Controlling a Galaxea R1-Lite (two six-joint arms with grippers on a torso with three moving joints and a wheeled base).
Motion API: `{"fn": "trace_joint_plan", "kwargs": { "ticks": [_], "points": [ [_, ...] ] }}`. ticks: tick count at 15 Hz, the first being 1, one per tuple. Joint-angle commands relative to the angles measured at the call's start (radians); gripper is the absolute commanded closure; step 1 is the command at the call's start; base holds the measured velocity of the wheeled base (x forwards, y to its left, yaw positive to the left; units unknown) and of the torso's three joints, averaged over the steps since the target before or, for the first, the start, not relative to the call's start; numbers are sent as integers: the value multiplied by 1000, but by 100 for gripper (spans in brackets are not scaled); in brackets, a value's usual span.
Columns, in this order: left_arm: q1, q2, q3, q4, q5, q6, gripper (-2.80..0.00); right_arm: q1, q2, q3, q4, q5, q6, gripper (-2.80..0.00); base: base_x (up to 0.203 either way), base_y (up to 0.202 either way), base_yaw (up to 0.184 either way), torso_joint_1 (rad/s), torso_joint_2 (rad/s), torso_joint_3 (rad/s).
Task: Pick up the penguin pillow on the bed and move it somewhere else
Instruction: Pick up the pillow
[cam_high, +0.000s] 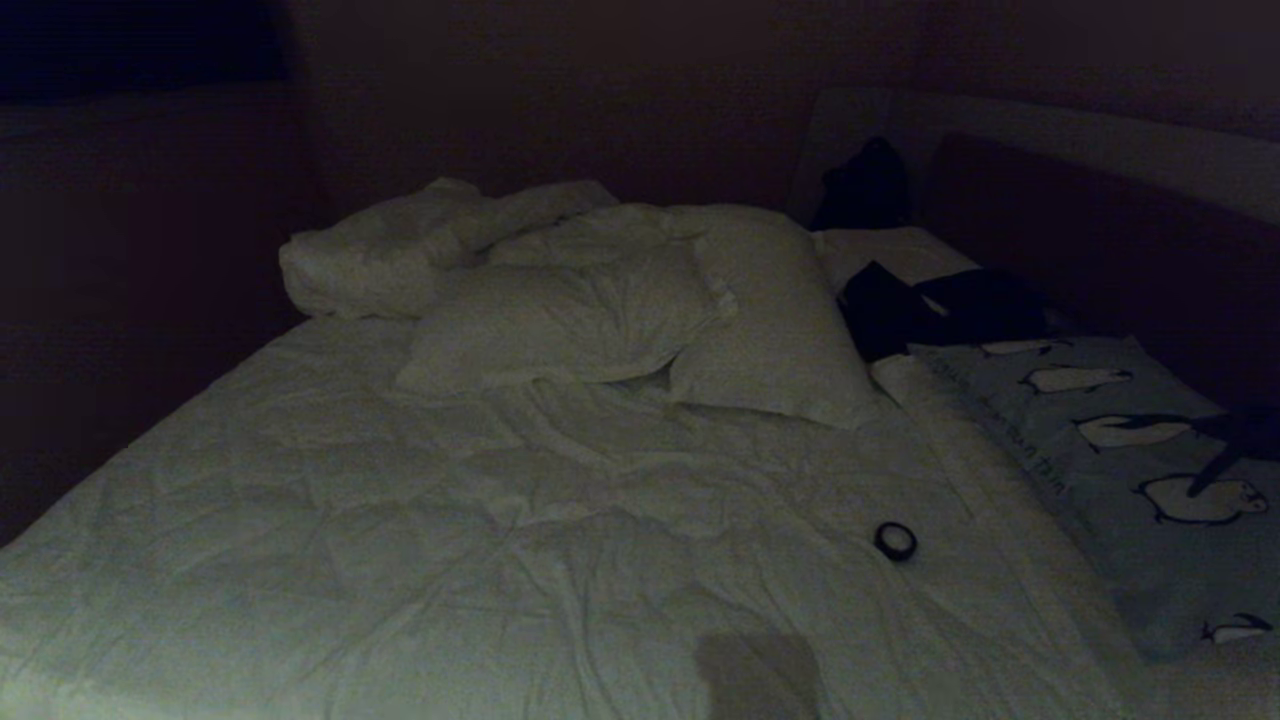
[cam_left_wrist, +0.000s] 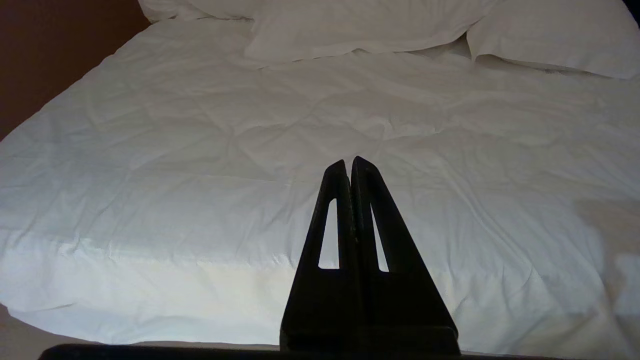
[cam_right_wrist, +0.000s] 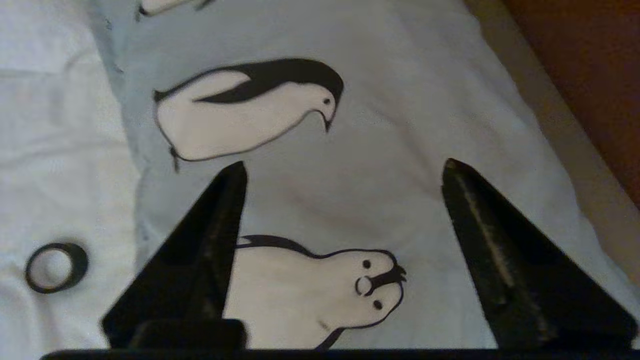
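Note:
The penguin pillow (cam_high: 1100, 470), light blue-grey with black-and-white penguins, lies flat along the right side of the bed (cam_high: 400, 500) beside the dark headboard. My right gripper (cam_right_wrist: 344, 164) is open close over the pillow (cam_right_wrist: 400, 125), its fingers either side of a penguin print, with nothing between them. In the head view both dark fingers reach in from the right edge over the pillow. My left gripper (cam_left_wrist: 350, 160) is shut and empty, held off the near edge of the bed (cam_left_wrist: 150, 150).
A small black ring (cam_high: 895, 541) (cam_right_wrist: 55, 266) lies on the quilt just left of the pillow. Two white pillows (cam_high: 570, 320) and a rumpled duvet (cam_high: 380, 255) sit at the head end. Dark clothing (cam_high: 940, 305) lies beyond the penguin pillow, against the headboard (cam_high: 1100, 230).

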Motion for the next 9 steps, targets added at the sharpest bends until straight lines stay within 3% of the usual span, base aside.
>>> {"fn": "trace_joint_plan", "kwargs": {
  "ticks": [1,9],
  "points": [
    [0,0,2,-1,0,0,0,-21,41,-19,-3,15,-4,-280,0,0,0,0,0,0],
    [0,0,2,-1,0,0,0,-38,201,-60,-3,59,-10,-280,0,0,0,0,0,0]
  ]
}}
